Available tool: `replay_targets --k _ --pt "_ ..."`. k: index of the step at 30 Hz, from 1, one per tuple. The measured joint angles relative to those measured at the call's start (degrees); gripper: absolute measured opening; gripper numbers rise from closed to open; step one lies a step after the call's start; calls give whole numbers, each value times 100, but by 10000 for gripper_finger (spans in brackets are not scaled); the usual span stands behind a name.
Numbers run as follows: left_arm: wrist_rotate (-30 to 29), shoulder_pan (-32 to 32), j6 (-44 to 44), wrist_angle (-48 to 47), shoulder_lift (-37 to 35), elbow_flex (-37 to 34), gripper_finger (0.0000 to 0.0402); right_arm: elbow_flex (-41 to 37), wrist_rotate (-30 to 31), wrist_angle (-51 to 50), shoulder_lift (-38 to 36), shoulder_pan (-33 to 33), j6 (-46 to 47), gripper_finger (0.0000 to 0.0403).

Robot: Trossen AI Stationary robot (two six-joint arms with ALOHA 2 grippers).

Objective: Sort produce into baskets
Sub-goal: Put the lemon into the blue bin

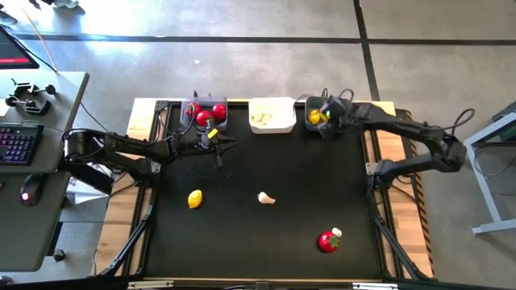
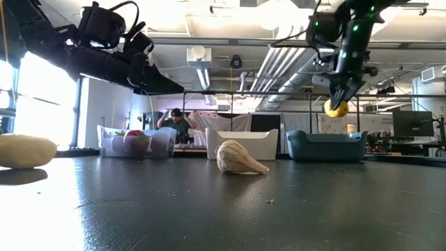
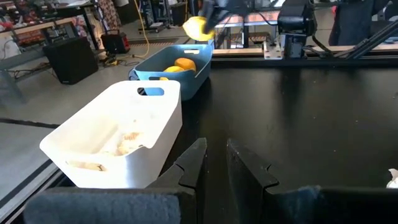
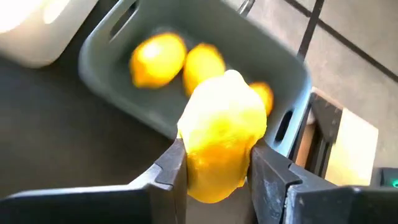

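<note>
My right gripper [image 4: 217, 171] is shut on a yellow lemon [image 4: 224, 134] above the dark teal basket [image 1: 311, 129], which holds other lemons [image 4: 158, 59]. In the low view the lemon [image 2: 336, 108] hangs above that basket [image 2: 326, 145]. My left gripper [image 3: 216, 163] is empty, with a narrow gap between its fingers. It hovers by the grey basket [image 1: 193, 105] of tomatoes [image 1: 202, 118]. The white basket [image 1: 274, 104] holds garlic. On the table lie a lemon [image 1: 194, 198], a garlic bulb [image 1: 265, 197], and a tomato [image 1: 327, 241] with a garlic bulb [image 1: 336, 232] beside it. My right gripper pinches the lemon by its two opposite sides [image 4: 193, 155] between its two fingers [image 4: 171, 171]. The fingers come from above and point down. The lemon is lifted clear, above the teal basket's open top.
The three baskets stand in a row along the table's far edge. A desk with a keyboard [image 1: 16, 145] stands left of the table. A person [image 2: 175, 120] shows far off in the room behind. The black tabletop between the loose pieces is bare.
</note>
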Motion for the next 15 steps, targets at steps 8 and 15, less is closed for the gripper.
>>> replay_targets --k 8,15 --pt "0 -13 -133 -2 -2 0 48 -4 -635 572 664 -1174 -1110 109" --pt "0 -15 -177 -2 -1 0 48 -7 -727 1336 1295 -1251 -2989 108"
